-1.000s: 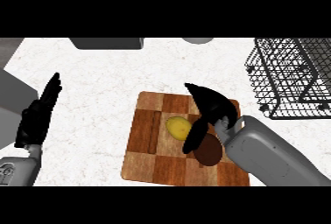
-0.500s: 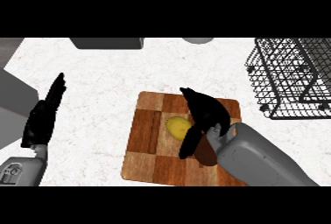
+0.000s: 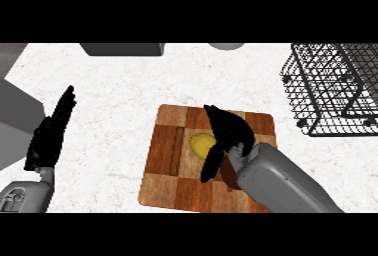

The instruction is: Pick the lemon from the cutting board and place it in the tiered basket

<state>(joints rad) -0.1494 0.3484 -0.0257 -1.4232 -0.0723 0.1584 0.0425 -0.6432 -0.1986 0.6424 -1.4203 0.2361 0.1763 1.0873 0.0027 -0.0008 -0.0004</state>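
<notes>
One lemon point(image 3: 199, 144) lies on the one board point(image 3: 173, 165), near its middle and a little toward the far side. Its right edge is hidden behind the right hand point(image 3: 230, 131). That hand sits over the board just right of the lemon, fingers pointing far and left, thumb reaching down along the lemon's near-right side. The fingers look curved and close together beside the fruit; whether they touch it I cannot tell. The grey right forearm runs off toward the near right corner and covers the board's near right part.

Compared with half a second ago, the right hand has shifted a little left and nearer, so it now hides more of the lemon. The lemon itself lies in the same spot on the board. The left hand point(image 3: 50, 136) has not moved: it rests at the left edge, fingers straight and pointing far.

One black wire basket point(image 3: 336, 87) stands at the far right, well apart from the board. The board is checkered light and dark wood. It lies on a white speckled counter point(image 3: 118, 90). At the far edge show a grey box point(image 3: 122, 48) and part of a pale round thing point(image 3: 227, 45). Grey blocks point(image 3: 16, 115) stand along the left side.
</notes>
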